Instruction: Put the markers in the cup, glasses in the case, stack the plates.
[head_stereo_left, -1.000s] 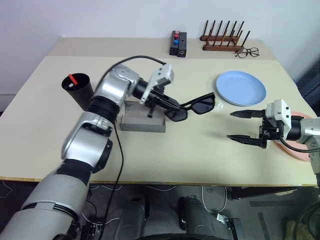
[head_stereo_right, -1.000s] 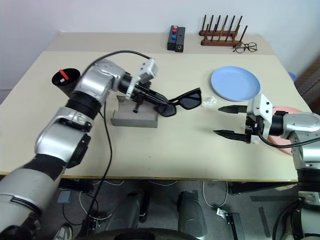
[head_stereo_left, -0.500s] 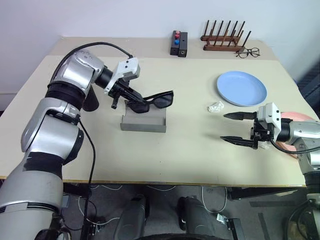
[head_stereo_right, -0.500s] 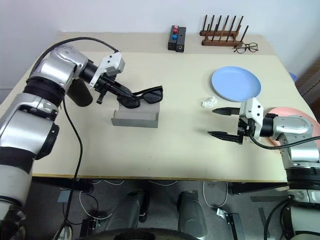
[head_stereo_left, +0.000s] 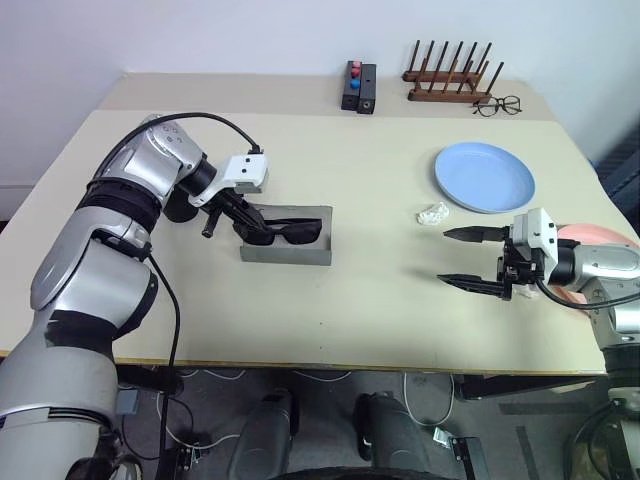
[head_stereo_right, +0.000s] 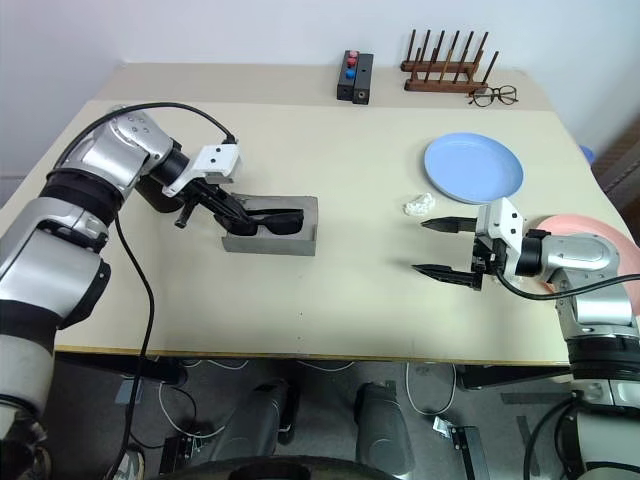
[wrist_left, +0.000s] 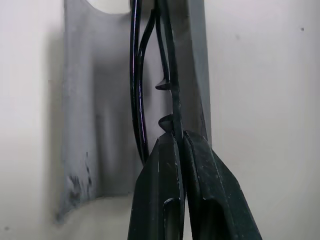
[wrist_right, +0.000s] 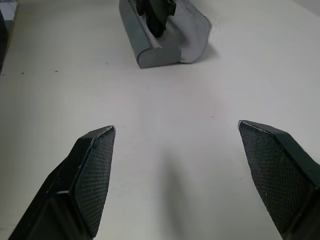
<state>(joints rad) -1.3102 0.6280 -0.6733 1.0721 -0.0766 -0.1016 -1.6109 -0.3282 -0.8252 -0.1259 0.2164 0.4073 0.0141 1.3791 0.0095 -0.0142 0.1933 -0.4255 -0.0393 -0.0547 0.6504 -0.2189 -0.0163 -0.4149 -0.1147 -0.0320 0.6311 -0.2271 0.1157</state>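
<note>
your left gripper (head_stereo_left: 243, 221) is clamped on the black thick-framed sunglasses (head_stereo_left: 288, 232), which sit low inside the open grey rectangular hard-shell case (head_stereo_left: 287, 250) on the beige table (head_stereo_left: 330, 300). your right gripper (head_stereo_left: 457, 256) hangs spread wide and empty beside the round pink plate (head_stereo_left: 600, 236).

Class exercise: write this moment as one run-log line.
left gripper: shut on glasses, over open case | right gripper: open, empty | plates: unstacked

table (head_stereo_left: 330, 290): beige | on it: case (head_stereo_left: 290, 249), blue plate (head_stereo_left: 483, 176), pink plate (head_stereo_left: 598, 235), cup (head_stereo_left: 181, 203), spectacles (head_stereo_left: 496, 104)
</note>
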